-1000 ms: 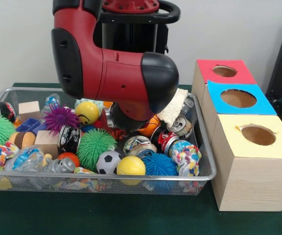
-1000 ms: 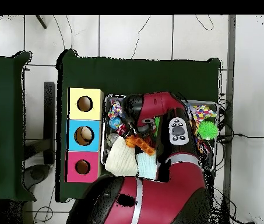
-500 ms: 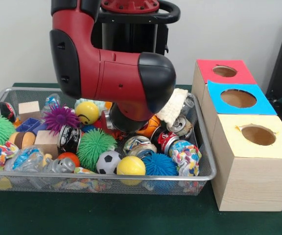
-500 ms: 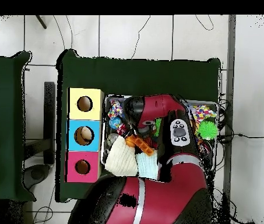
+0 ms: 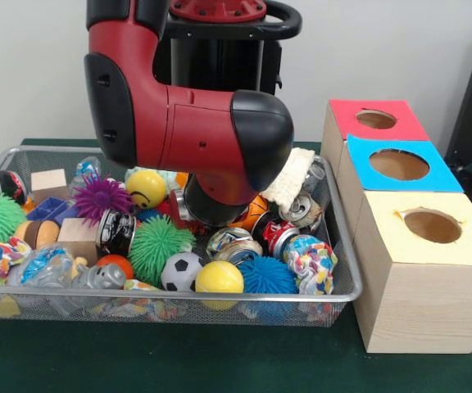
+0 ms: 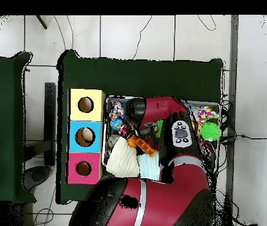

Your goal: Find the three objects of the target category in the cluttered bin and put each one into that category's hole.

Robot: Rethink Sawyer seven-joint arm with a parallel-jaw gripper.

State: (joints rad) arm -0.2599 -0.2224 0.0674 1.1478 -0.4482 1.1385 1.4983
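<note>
**Arm low over the toy bin, jaws hidden**

Green cloth covers the worktop [image 5: 220, 364] beneath a wire bin [image 5: 344, 278] and a row of boxes. Whether the jaws are wide, narrow or holding anything cannot be told: the red arm [image 5: 187, 123] bends down into the middle of the bin and its black elbow blocks them in both views. Just under the arm lie crushed cans [image 5: 281, 233], a white knitted cloth [image 5: 292, 176] and an orange ball [image 5: 252, 213]. Nearer the front rim sit a yellow ball [image 5: 219, 278], a small football [image 5: 181, 270], a blue spiky ball [image 5: 267, 277] and a green spiky ball [image 5: 158, 246]. Beside the bin stand three boxes, each with a round hole: red-topped [image 5: 375, 119], blue-topped [image 5: 398, 164] and yellow-topped [image 5: 433, 226].
</note>
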